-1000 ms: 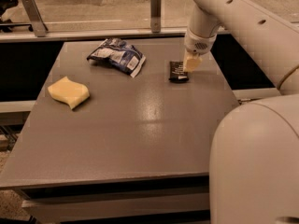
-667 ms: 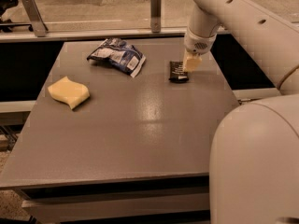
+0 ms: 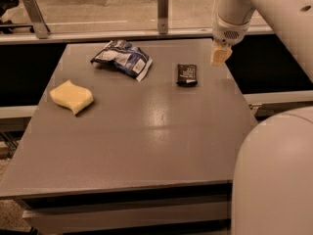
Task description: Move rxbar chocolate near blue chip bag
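The rxbar chocolate (image 3: 187,74), a small dark bar with white print, lies flat on the grey table (image 3: 146,131) at the back right. The blue chip bag (image 3: 122,58), crumpled dark blue foil with white patches, lies to the bar's left with a gap of bare table between them. My gripper (image 3: 220,56) hangs from the white arm to the right of the bar, near the table's right edge. It is apart from the bar and holds nothing.
A yellow wavy sponge (image 3: 72,96) lies at the left of the table. A glass rail with metal posts (image 3: 163,11) runs behind the table. My white arm body (image 3: 274,175) fills the lower right corner.
My gripper has moved right and slightly up, away from the rxbar chocolate it was at. The bar, bag and sponge have not moved.
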You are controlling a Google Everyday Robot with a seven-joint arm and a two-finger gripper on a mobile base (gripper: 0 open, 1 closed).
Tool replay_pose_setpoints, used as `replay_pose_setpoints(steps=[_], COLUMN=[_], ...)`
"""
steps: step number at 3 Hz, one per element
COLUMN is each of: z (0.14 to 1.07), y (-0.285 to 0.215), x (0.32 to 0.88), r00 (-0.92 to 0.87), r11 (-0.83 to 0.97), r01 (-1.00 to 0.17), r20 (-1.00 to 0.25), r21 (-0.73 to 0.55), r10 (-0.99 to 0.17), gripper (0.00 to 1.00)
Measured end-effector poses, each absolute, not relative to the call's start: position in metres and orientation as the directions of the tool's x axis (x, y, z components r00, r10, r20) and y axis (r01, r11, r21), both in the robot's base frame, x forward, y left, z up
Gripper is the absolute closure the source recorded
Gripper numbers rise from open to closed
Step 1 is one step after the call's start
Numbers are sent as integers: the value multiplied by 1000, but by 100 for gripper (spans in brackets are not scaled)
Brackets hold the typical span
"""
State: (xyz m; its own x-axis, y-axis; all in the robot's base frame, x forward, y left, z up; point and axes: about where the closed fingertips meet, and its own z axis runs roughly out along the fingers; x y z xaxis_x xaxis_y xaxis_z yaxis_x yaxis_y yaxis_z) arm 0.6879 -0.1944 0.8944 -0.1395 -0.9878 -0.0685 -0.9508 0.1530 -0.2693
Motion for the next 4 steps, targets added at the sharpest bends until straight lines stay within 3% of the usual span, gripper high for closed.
replay_pose_setpoints(steps=[2,3,4], z=[894,884,877], y=[-221,-214,-203], x=[684,689,692], r00=[-176,-165,-149], r11=[186,175,159], r01=[-951,-957,-962], r20=[-61,-61,-62], r21=[-247,-230,-222], r10=[-982,-984,-987], gripper=[13,0,16])
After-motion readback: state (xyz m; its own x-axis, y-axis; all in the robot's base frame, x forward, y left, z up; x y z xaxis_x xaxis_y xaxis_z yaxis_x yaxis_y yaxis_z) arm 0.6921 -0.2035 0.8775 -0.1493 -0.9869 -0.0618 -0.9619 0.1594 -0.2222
